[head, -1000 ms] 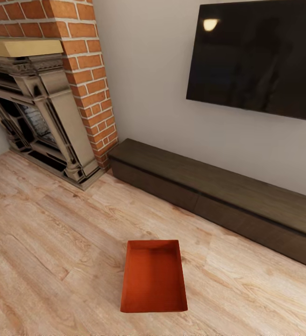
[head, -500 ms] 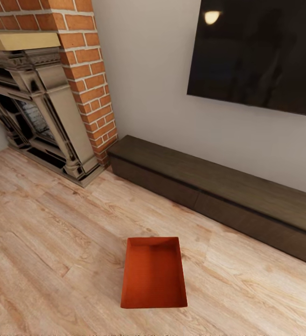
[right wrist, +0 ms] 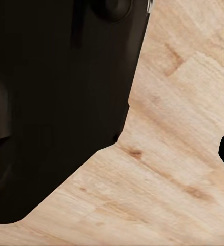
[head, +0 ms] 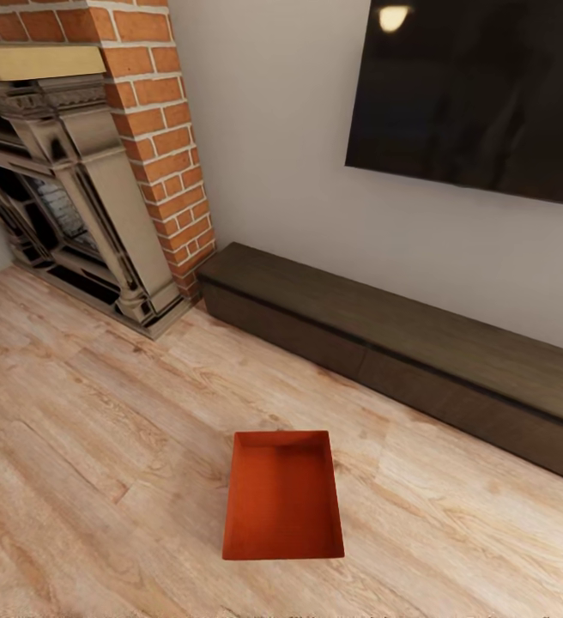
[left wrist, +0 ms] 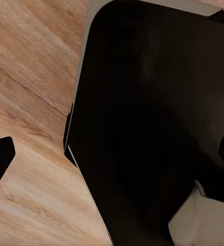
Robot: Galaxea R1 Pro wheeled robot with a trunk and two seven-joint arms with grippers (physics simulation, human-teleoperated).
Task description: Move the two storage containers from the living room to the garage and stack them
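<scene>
**Closing in on the first bin**

Over the last second the whole head view slides: fireplace (head: 75, 197), cabinet (head: 402, 343) and TV (head: 479, 94) drift up and the bin (head: 283, 496) sits a little higher in frame. That is the camera moving, not the things. The bin lies open-topped on the wood floor (head: 84, 446), in front of the cabinet and well apart from it. Judged from this, pickup has not begun. The wrist views show dark robot body over planks; whether either gripper's jaws are apart or together I cannot tell.
</scene>
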